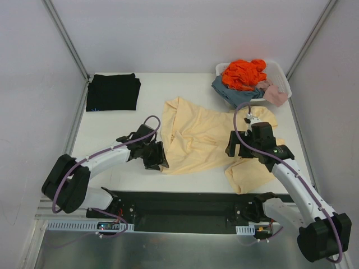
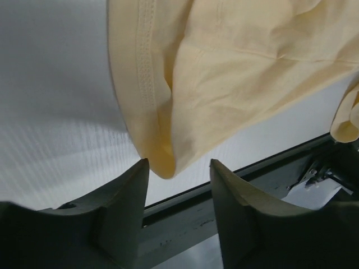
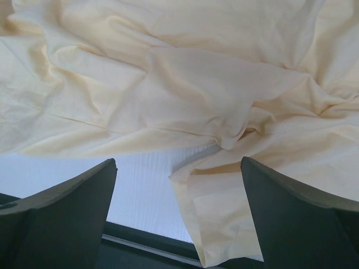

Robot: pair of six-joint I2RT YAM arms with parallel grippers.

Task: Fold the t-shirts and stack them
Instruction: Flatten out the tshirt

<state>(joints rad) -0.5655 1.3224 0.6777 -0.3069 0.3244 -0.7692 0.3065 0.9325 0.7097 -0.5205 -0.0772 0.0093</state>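
Note:
A pale cream-yellow t-shirt [image 1: 199,134] lies crumpled across the middle of the white table. A black t-shirt [image 1: 113,92] lies folded at the far left corner. My left gripper [image 1: 156,155] is open and empty at the yellow shirt's near left corner; in the left wrist view that corner [image 2: 168,162] hangs just between my fingertips [image 2: 137,174]. My right gripper [image 1: 240,150] is open and empty above the shirt's near right part; the right wrist view shows a hemmed flap [image 3: 224,207] between the jaws.
A white slotted basket [image 1: 282,78] at the far right holds orange, blue and pink clothes. A black base rail [image 1: 185,204] runs along the table's near edge. Grey walls close in both sides.

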